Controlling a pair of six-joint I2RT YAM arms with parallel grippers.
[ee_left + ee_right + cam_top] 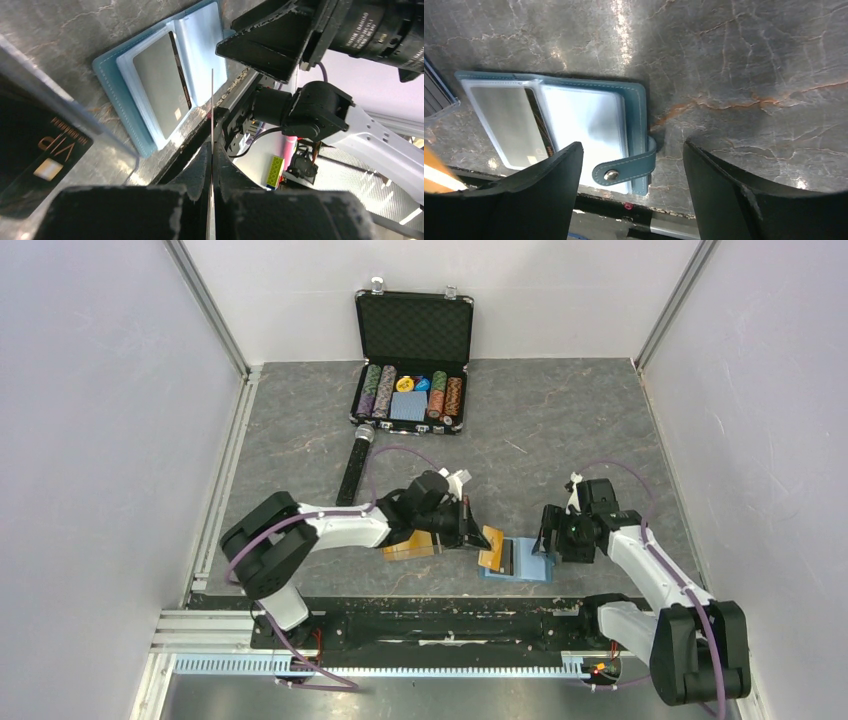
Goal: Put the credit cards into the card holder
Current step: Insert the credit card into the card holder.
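1. The left gripper (478, 532) is clenching one orange card (491, 550) on edge over the open wallet (528, 566). I can't tell whether they're touching.
2. The right gripper (553, 540) is hanging released just beside the wallet, gripping nothing.
3. Risk: nothing is pinning the wallet, so a tilted card may be skidding across the plastic sleeve or shoving the wallet along.
4. The wallet is lying at the table's (560, 420) near edge, so a push that way could be sliding it off.
5. The clear box (408, 548) is crowding the left, and open table is lying beyond.
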